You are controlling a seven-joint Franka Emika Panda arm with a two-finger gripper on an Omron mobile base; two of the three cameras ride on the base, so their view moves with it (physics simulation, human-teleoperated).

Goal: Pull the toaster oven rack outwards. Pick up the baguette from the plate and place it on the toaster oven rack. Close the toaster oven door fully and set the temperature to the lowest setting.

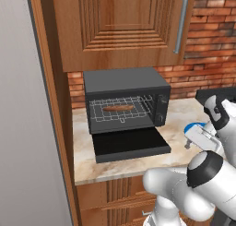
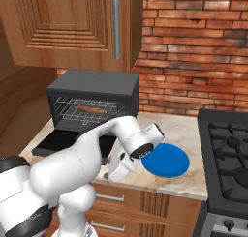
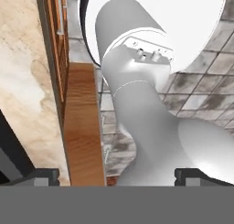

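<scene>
The tool [image 3: 117,175] is spread fully wide with nothing held, its two dark tips seen at the bottom of the hand view, aimed down past the worktop edge at the floor. In the right base view the hand hangs low in front of the worktop [image 2: 193,129], near the plate [image 2: 169,161].

The baguette [image 1: 118,108] is already lying on the toaster oven rack [image 1: 120,109], roughly centred. The toaster oven door [image 1: 130,144] is dropped flat and open in front of the toaster oven [image 1: 124,82]. Door closing and the temperature setting are judged to be left.

Risks:
- The door is missed from below, since the tool is pointed away from it and must be swung up and round.
- The door is blocked if the rack is left pulled out; how far it sticks out cannot be told.
- The plate, just beside the arm, is knocked during the swing.
- The baguette is rolled off if the door is slammed.
- The control strip [image 1: 161,109] is small; the wrong knob may be turned.

Counts: one oven, one rack, one door, one baguette, one blue plate, one tool. A stove [image 2: 227,149] is seen at the right.
</scene>
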